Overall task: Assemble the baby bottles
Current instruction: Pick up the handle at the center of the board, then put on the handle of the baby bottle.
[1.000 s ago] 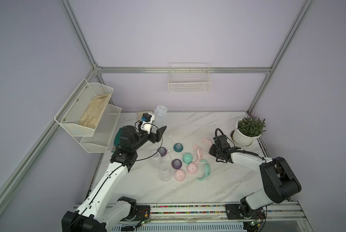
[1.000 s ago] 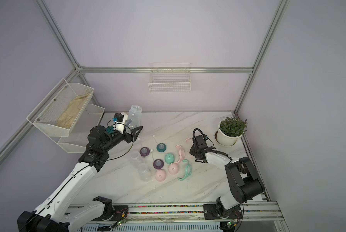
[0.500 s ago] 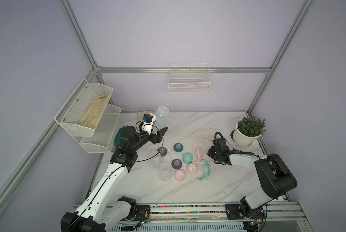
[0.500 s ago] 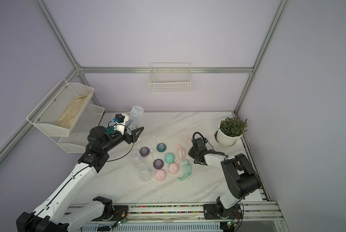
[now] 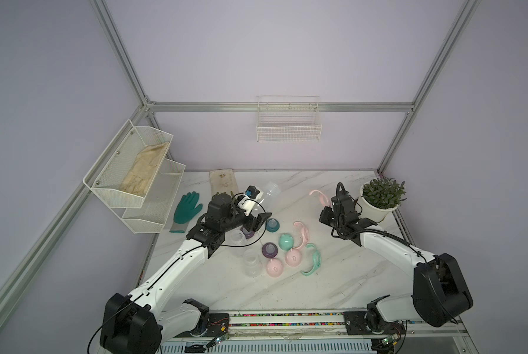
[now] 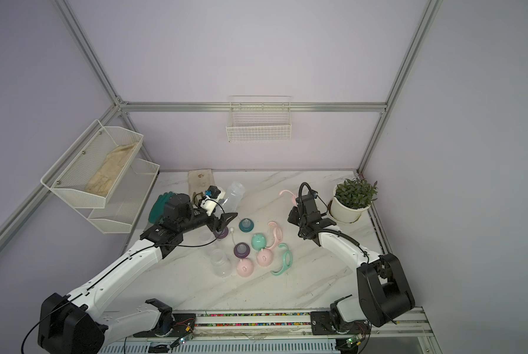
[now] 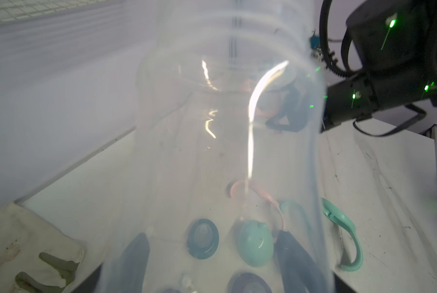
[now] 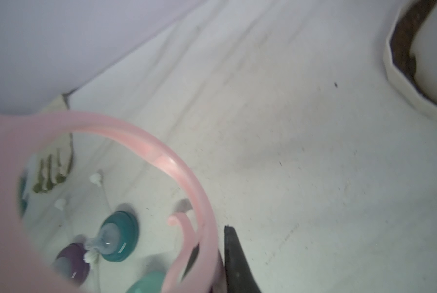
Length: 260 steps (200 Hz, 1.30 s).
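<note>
My left gripper is shut on a clear bottle, held tilted in the air above the table's left middle. The bottle fills the left wrist view. My right gripper is shut on a pink two-handled ring, held off the table beside the plant. On the table lie two more clear bottles, purple collars, a teal collar, a mint cap, two pink caps, another pink ring and a mint ring.
A white plant pot stands at the back right, close to my right wrist. A green glove and a stained cloth lie at the back left. A two-tier wire shelf hangs on the left wall, a wire basket on the back wall.
My right gripper has closed on the pink ring and raised it off the table toward the plant. My left arm has carried the clear bottle forward and to the right.
</note>
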Tool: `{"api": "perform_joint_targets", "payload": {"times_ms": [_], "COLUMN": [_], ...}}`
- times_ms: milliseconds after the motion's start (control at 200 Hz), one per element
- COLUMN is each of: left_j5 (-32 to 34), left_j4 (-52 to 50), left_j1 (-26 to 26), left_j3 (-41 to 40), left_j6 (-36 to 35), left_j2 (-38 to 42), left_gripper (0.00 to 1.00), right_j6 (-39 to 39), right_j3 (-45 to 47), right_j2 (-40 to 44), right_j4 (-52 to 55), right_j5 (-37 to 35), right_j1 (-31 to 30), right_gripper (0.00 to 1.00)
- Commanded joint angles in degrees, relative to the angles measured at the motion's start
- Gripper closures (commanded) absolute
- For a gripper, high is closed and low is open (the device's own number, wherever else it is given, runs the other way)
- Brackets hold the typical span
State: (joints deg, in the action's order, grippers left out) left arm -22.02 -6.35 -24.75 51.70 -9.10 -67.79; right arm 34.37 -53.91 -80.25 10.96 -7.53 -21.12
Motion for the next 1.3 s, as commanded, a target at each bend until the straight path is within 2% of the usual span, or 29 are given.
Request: {"api": "perform_joint_targets", "payload": {"times_ms": [0, 190, 355, 755, 1130, 1295], "left_j5": [1.1, 2.7, 5.8, 14.0, 16.3, 14.9], "left_j4": [-1.4, -3.3, -4.4, -4.5, -4.2, -2.4], "left_j1": [-2.4, -5.1, -6.3, -7.3, -7.3, -7.4], "left_j3": [5.4, 8.7, 11.2, 14.2, 16.2, 16.5], "left_j6": [-3.5, -3.8, -3.8, -1.9, 0.7, 3.3], "left_j2": [-1.4, -4.7, -6.5, -8.9, -10.9, -10.7], "left_gripper": [1.0, 1.0, 1.0, 1.0, 1.0, 1.0], "right_j6": [-9.0, -15.1, -16.2, -18.2, -19.9, -19.5], "right_j3": [-7.6, -18.8, -21.9, -22.1, -21.0, -20.8], "right_j2": [0.9, -2.1, -3.8, -4.3, -4.0, -5.4], "right_j4": [2.4, 5.9, 6.5, 8.2, 8.4, 9.2], "right_j5": [1.6, -0.8, -1.3, -4.7, -5.8, -8.1], "right_j1": [-1.6, -9.9, -14.2, -17.8, -19.7, -20.5], "right_gripper": [1.0, 1.0, 1.0, 1.0, 1.0, 1.0]}}
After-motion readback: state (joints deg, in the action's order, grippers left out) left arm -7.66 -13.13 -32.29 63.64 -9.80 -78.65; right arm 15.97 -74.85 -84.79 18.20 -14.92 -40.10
